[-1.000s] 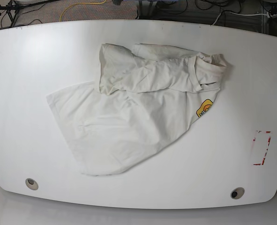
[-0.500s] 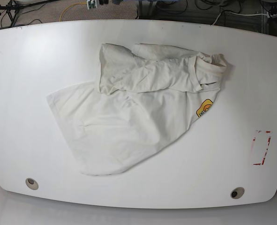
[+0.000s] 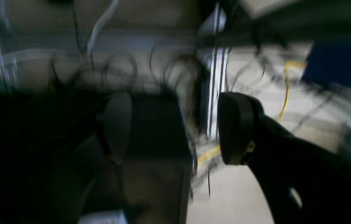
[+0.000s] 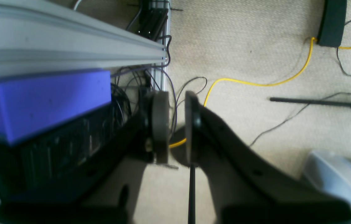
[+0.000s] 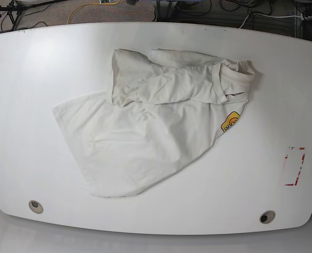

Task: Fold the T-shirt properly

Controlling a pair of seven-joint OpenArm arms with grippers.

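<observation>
white t-shirt [image 5: 140, 142] apart from either gripper [image 4: 177, 124]

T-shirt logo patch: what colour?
The logo patch is yellow-orange with a dark outline, on the off-white T-shirt; best seen in the base view.

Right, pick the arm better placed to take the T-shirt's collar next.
Probably the left arm: the T-shirt's collar lies toward the base view's right, the left arm's side. Neither arm shows over the table there, so reach is a guess.
</observation>
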